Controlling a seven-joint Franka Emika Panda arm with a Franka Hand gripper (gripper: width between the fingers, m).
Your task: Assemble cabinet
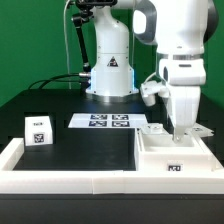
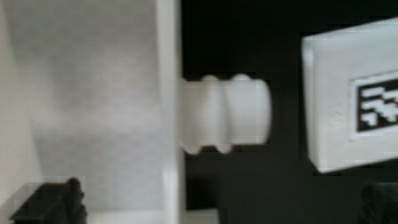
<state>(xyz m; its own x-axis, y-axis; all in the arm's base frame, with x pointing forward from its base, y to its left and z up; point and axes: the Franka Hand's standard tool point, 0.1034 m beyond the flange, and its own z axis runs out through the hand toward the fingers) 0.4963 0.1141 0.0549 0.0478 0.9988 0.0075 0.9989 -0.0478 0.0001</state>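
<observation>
The cabinet [image 1: 176, 152], a large white box with a tag on its front, sits on the black table at the exterior view's right. My gripper [image 1: 183, 128] points down over its far part, fingers at or just inside the rim. In the wrist view a white cabinet wall [image 2: 89, 100] carries a ridged white peg [image 2: 228, 115] sticking out sideways. A tagged white panel [image 2: 356, 95] lies across a dark gap from the peg. My gripper [image 2: 217, 205] is open, with the dark fingertips [image 2: 54, 200] wide apart at the frame's edges. The wall's edge lies between them, not gripped.
A small white cube with two tags [image 1: 38, 130] stands at the exterior view's left. The marker board [image 1: 108, 121] lies flat in front of the robot base [image 1: 110, 75]. A low white border [image 1: 70, 180] runs along the table's front and left edges.
</observation>
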